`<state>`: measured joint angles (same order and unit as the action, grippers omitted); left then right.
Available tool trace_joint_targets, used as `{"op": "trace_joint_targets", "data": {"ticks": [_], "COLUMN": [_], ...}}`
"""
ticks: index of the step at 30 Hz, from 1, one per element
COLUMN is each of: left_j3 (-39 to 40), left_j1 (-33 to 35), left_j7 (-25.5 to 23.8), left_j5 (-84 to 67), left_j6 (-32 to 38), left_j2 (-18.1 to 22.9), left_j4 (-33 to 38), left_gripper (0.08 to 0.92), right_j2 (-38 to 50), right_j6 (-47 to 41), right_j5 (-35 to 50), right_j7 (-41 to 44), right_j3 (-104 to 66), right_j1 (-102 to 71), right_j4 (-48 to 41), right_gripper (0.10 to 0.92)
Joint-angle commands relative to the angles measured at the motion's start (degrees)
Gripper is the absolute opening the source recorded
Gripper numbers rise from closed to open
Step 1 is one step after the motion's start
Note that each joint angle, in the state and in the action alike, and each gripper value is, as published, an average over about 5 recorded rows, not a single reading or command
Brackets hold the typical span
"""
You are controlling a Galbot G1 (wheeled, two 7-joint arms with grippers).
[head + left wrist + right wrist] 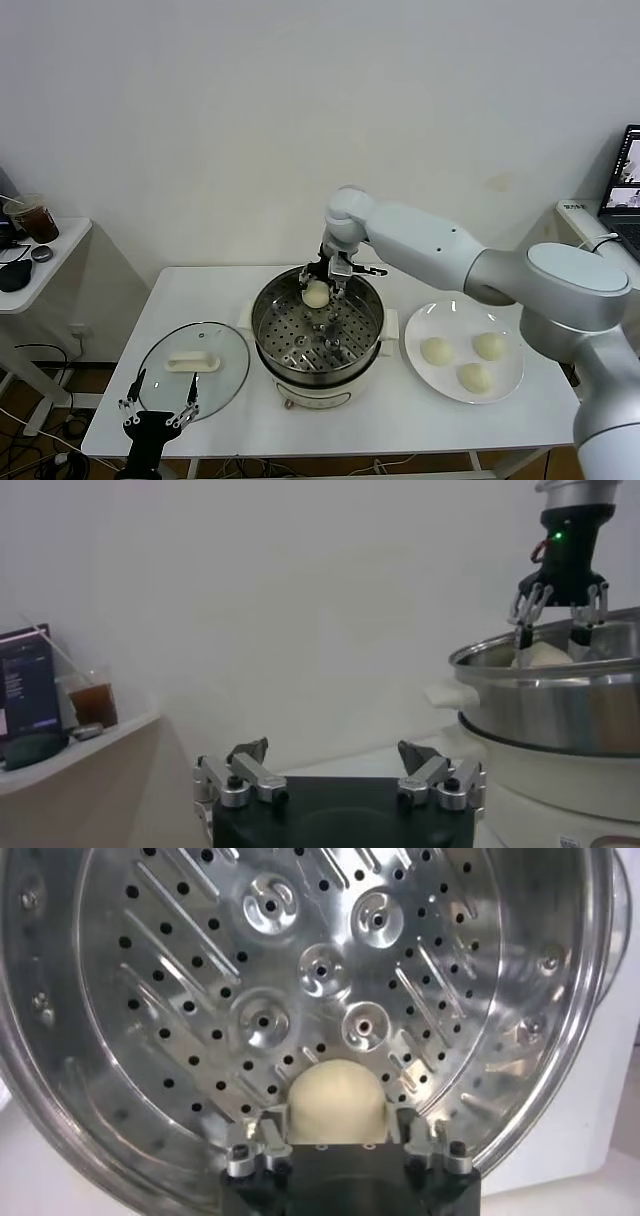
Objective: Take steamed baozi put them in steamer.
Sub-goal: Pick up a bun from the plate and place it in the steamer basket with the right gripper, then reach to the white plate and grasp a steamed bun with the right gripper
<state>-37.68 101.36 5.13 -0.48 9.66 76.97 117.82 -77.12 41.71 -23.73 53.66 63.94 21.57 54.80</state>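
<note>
Right claw [318, 291] releases 1 round baozi [316, 294] into steamer [270, 320].

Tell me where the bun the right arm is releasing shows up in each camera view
Head view: the baozi sits between the right gripper jaws, inside the far rim of the steamer.
Left wrist view: it peeks above the steamer rim at upper right, under the right gripper.
Right wrist view: low centre, over the perforated tray.
Shared landmark: the steamer's shiny rim.
</note>
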Motion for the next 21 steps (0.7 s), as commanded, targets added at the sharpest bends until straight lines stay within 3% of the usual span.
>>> {"op": "trace_joint_targets", "data": {"ticks": [1, 7, 12, 16, 21], "left_j3": [0.1, 0.4, 0.3, 0.4, 0.7], "left_j1": [0.0, -0.4, -1.6, -2.4, -2.9], "left_j7": [0.0, 0.4, 2.0, 2.5, 2.2], "left_j5": [0.0, -0.5, -0.8, -1.5, -1.6], "left_j6": [-0.1, -1.3, -4.3, -6.7, -7.1], "left_j2": [-0.1, -0.7, -1.2, -1.8, -2.6], "left_j4": [-0.1, -0.1, -0.7, -1.0, -1.1], "left_gripper": [0.823, 0.823, 0.823, 0.823, 0.823], "right_j2": [3.0, 12.5, 23.7, 30.5, 40.8], "right_j6": [-5.2, -28.5, -55.7, -62.3, -67.8], "right_j5": [13.3, 31.8, 40.9, 42.9, 38.9], "right_j7": [1.7, 4.7, 6.2, 9.2, 11.2], "right_j3": [1.8, 5.9, 7.3, 8.2, 8.6], "right_j1": [3.4, 12.1, 18.1, 20.1, 17.8], "right_j4": [6.0, 19.7, 31.9, 37.4, 40.8], "right_gripper": [0.806, 0.822, 0.823, 0.823, 0.823]}}
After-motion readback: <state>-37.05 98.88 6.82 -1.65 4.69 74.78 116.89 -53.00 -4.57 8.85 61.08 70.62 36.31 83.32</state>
